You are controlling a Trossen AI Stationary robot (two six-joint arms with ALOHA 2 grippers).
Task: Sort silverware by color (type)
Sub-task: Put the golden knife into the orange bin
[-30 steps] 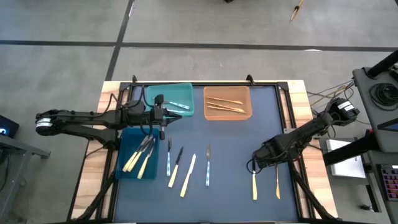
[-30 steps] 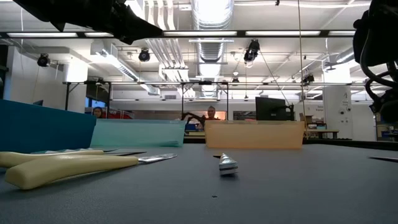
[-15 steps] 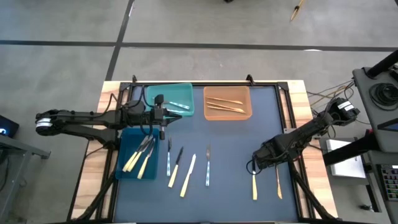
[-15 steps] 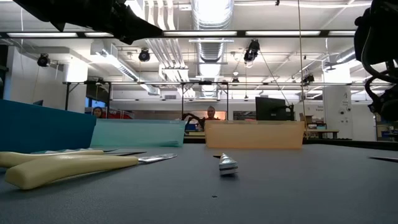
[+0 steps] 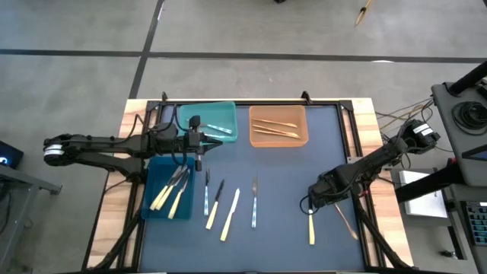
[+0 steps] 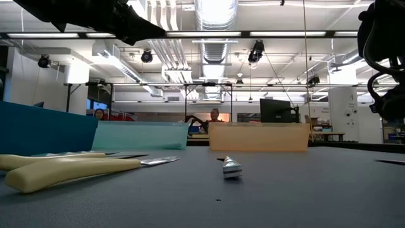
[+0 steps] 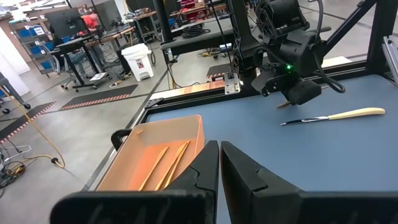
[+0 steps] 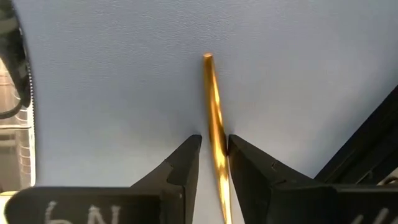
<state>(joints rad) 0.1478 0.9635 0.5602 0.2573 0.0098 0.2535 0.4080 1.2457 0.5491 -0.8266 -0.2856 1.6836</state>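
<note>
**Orange-tan utensil between closing fingers at the right, left arm parked over the bins**

At nine o'clock on the dark blue-grey table mat: left gripper, fingers pressed together with nothing between them, hovering at the near edge of the translucent teal plastic bin, which holds a silvery grey utensil. Just below it, toward eight o'clock, the deep blue rectangular plastic bin, holding pale yellow-handled cutlery in a loose bundle.

At six to seven o'clock, loose on the mat, side by side and apart from one another: a slim silvery grey knife, a pale yellow-handled knife with dark blade, a longer pale yellow knife, and a thin silvery grey fork. Seen level from the table edge, two pale yellow handles lying close in front and one silvery tip pointing this way.

At twelve o'clock, the translucent orange-tan plastic bin with orange-tan pieces inside.

At four o'clock, right gripper, low over the mat, fingers nearly closed on a slim orange-tan utensil; right finger touching it, a gap still on the left in the wrist view. From above, that utensil angling away toward five o'clock. Just beside it on the left, a pale yellow-handled utensil lying straight on the mat
</note>
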